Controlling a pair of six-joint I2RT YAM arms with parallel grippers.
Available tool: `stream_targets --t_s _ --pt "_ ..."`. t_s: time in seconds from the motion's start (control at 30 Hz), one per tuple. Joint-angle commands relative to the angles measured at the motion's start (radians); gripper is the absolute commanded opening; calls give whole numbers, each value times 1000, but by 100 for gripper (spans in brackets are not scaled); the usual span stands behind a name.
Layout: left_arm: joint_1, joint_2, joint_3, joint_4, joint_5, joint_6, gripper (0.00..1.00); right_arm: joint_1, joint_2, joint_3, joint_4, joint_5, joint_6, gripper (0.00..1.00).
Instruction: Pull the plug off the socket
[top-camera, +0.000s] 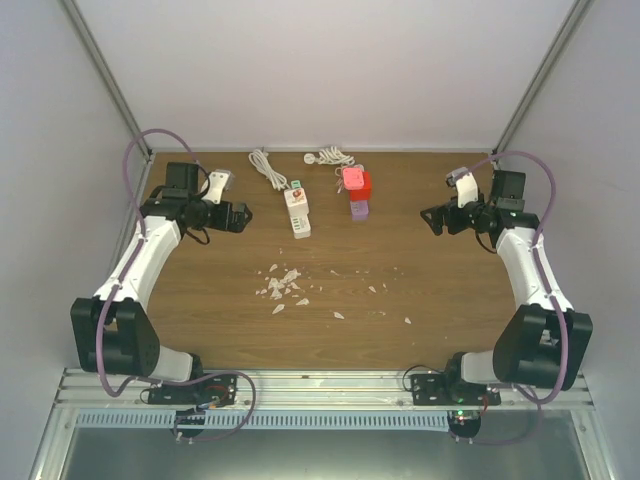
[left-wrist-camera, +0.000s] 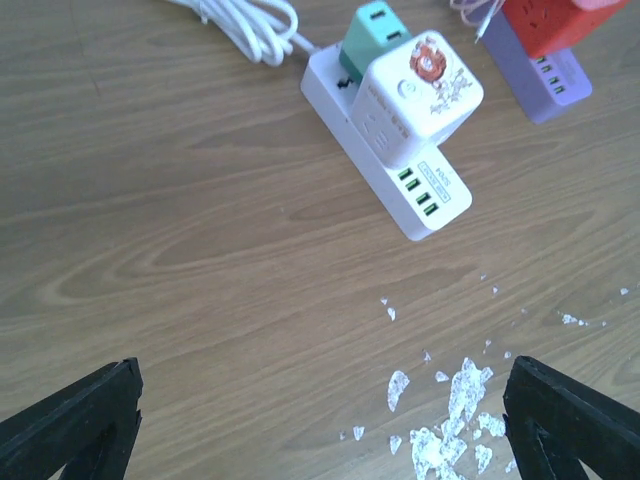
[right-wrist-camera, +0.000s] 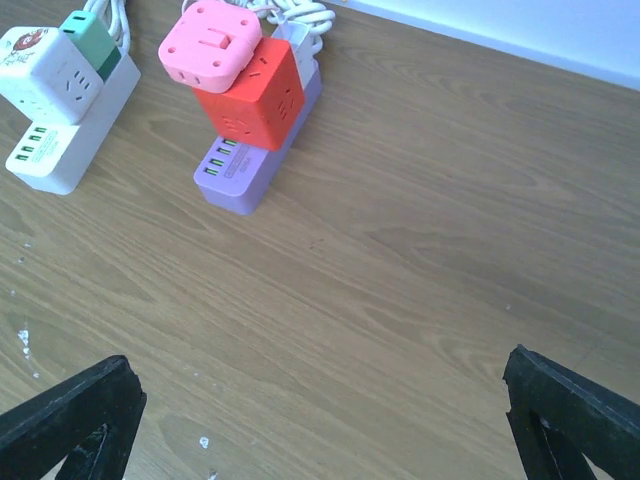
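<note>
A white power strip (top-camera: 298, 213) lies at the back middle of the table, with a white cube adapter (left-wrist-camera: 417, 97) and a small green plug (left-wrist-camera: 373, 35) plugged into it. To its right a purple power strip (top-camera: 359, 211) carries a red cube adapter (right-wrist-camera: 252, 98) with a pink plug (right-wrist-camera: 211, 46) on top. My left gripper (top-camera: 240, 216) is open and empty, left of the white strip. My right gripper (top-camera: 432, 221) is open and empty, right of the purple strip. Both hang above the table.
White cables (top-camera: 266, 166) lie coiled behind the strips near the back wall. White crumbs (top-camera: 283, 286) are scattered over the table's middle and show in the left wrist view (left-wrist-camera: 450, 410). Grey walls close in the left, right and back.
</note>
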Motion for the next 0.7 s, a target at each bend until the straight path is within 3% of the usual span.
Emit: stream_targets --t_s 0.0,0.37,0.47,0.67 --pt "-10 -47 -3 71 -9 49 99 12 -29 1 29 20 -66 100" --pt "-11 38 58 72 28 101 99 89 75 68 103 20 11 100" --pt "-19 83 73 79 49 21 99 109 104 78 128 18 28 100" --pt "-124 29 -76 294 -24 -154 99 112 166 119 125 26 33 100"
